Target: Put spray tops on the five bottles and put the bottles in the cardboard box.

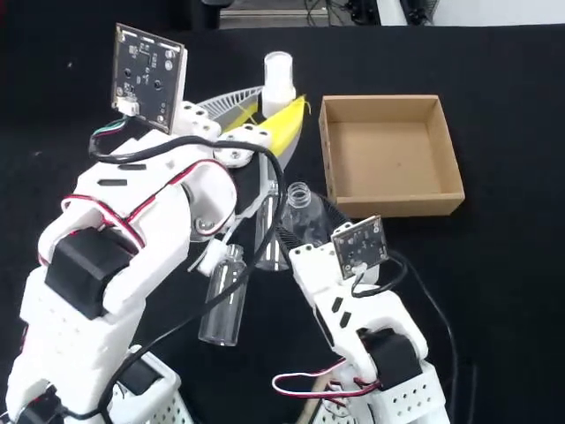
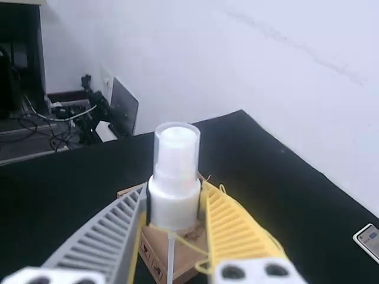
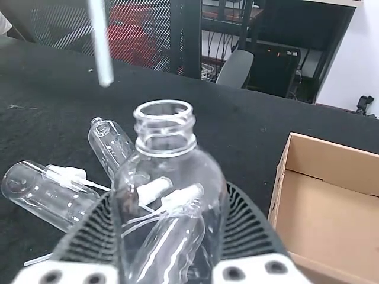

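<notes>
Spray top (image 2: 174, 171): white, clear cap over the nozzle, thin tube (image 2: 170, 260) hanging below. The left pincer (image 2: 173, 195), one finger grey and one yellow, pinches it by the collar, high over the bench (image 1: 494, 62) behind the bottles.

Bottle (image 3: 166, 136): clear, round-shouldered, neck open, upright. The right pincer (image 3: 170, 201) is pressed against its body with black ribbed fingers (image 3: 243, 219).

Box (image 1: 388, 155): brown cardboard, open-topped, bare floor showing. It sits near the held bottle, apart from it, nearest wall facing the bottle.

Two more clear bottles (image 1: 223, 296) (image 1: 265, 231) lie flat between the arms, close under them. The black bench runs wide around the box's far sides.
</notes>
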`<state>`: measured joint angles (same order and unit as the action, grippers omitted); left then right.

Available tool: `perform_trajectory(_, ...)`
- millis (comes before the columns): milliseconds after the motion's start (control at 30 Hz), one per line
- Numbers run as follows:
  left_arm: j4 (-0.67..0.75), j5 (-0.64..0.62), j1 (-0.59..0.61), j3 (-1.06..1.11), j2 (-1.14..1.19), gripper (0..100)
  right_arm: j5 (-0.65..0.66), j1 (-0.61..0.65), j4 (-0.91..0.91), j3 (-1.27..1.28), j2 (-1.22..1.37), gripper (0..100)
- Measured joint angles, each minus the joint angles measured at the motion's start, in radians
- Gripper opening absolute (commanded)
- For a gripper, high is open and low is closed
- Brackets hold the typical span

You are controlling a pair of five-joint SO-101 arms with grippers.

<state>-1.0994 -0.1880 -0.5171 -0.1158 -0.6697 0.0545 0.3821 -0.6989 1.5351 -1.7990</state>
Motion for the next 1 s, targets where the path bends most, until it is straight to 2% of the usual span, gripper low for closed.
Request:
perform_trajectory(367,0.115,0.000,-0.002,0.083,0.000,6,0.000,0.000,0.000,0.000,0.000,1.1)
perform_trajectory(900,0.117,0.000,-0.038,0.147,0.002,7,0.000,0.000,0.000,0.000,0.000,1.1)
perform_trajectory(1000,0.117,0.000,-0.037,0.164,0.002,12,0.000,0.000,0.000,0.000,0.000,1.1)
